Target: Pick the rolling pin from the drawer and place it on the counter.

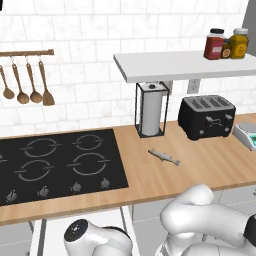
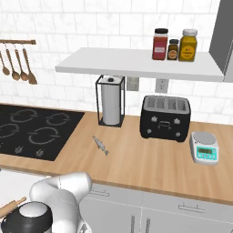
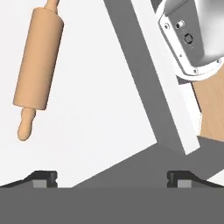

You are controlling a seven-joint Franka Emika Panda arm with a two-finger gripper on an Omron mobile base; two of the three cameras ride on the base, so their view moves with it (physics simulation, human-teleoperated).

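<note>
The rolling pin point(image 3: 38, 59), light tan wood with a knobbed handle, lies flat on the white floor of the open drawer point(image 3: 100, 109). It sits up and to the left of my gripper point(image 3: 112, 177), well apart from the fingertips point(image 3: 43, 177). The gripper is open and holds nothing. One handle end of the rolling pin point(image 2: 12, 205) pokes out past my arm at the lower left of the right base view, inside the drawer point(image 2: 13, 182). The drawer point(image 1: 50, 235) stands pulled out below the counter's front edge. The wooden counter point(image 1: 200, 170) point(image 2: 150, 166) runs above it.
The black cooktop point(image 1: 55, 160) is set into the counter's left part. A small grey fish point(image 1: 164, 156) lies mid-counter, with a paper towel holder point(image 1: 151, 110), black toaster point(image 1: 206, 116) and scale point(image 2: 204, 146) behind. Jars stand on the wall shelf point(image 1: 175, 65); wooden spoons point(image 1: 22, 80) hang left.
</note>
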